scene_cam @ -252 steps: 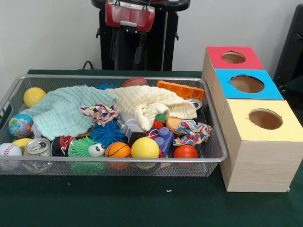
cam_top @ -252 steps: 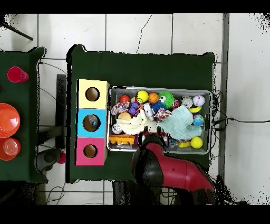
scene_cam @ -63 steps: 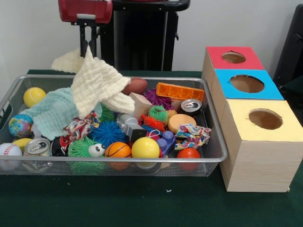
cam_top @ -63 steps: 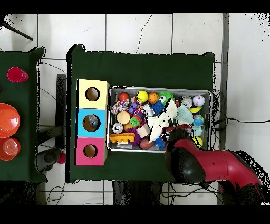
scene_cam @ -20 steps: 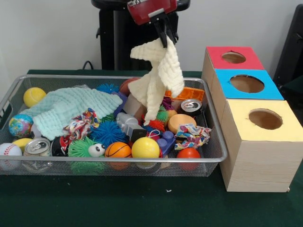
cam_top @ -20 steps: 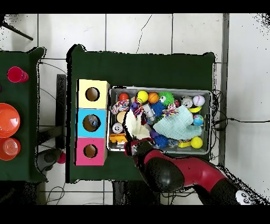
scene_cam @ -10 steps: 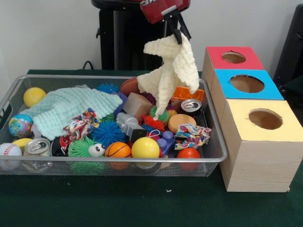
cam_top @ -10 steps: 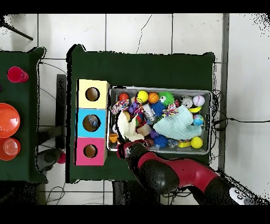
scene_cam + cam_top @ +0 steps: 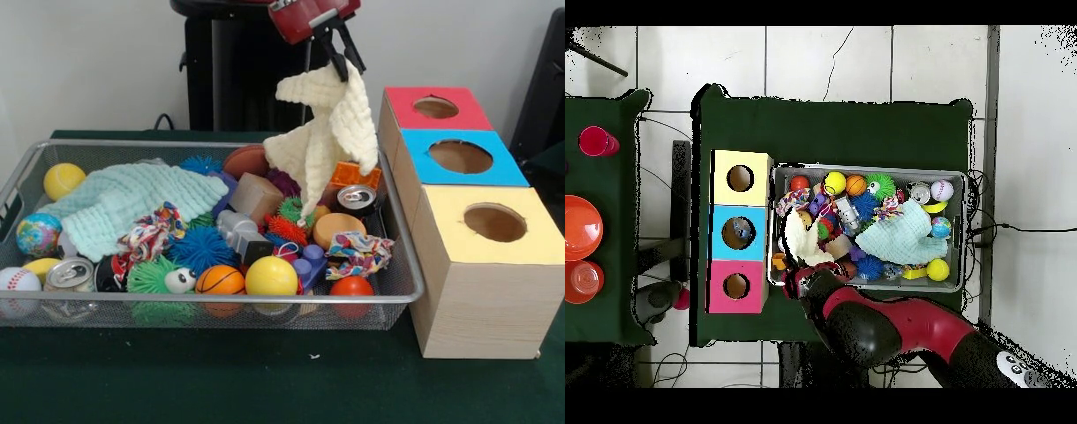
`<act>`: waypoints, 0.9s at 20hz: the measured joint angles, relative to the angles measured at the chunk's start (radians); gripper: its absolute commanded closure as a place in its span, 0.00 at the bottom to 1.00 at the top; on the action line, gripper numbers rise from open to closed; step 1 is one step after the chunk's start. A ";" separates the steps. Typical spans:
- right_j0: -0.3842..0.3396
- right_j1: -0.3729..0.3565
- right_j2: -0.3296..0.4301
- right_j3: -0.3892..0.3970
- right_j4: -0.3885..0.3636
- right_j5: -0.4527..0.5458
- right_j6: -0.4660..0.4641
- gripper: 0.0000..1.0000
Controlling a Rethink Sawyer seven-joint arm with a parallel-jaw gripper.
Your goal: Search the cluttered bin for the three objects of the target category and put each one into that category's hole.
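My gripper hangs above the right end of the wire bin, shut on the top of a cream knitted cloth. The cloth dangles free, and its lower tip hovers just over the toys near a drink can. It hangs close to the left side of the red-topped box. In the overhead view the cream cloth shows at the bin's end nearest the boxes, with the arm below it. A mint cloth lies spread in the bin's left half.
Blue-topped and yellow-topped boxes with round holes stand in line with the red one. The bin holds several balls, spiky toys, cans, blocks and two rope toys. An orange brick lies behind the cloth.
The gripper has carried the cream cloth rightward in the front view, from over the bin's middle toward the boxes. Earlier it lifted this cloth off the pile, uncovering toys.
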 measured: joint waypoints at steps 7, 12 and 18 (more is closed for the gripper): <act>0.028 -0.043 -0.028 0.000 -0.009 0.000 0.000 1.00; 0.045 -0.073 -0.050 0.000 -0.013 0.000 0.000 1.00; 0.064 -0.105 -0.075 0.000 -0.013 -0.010 0.000 0.00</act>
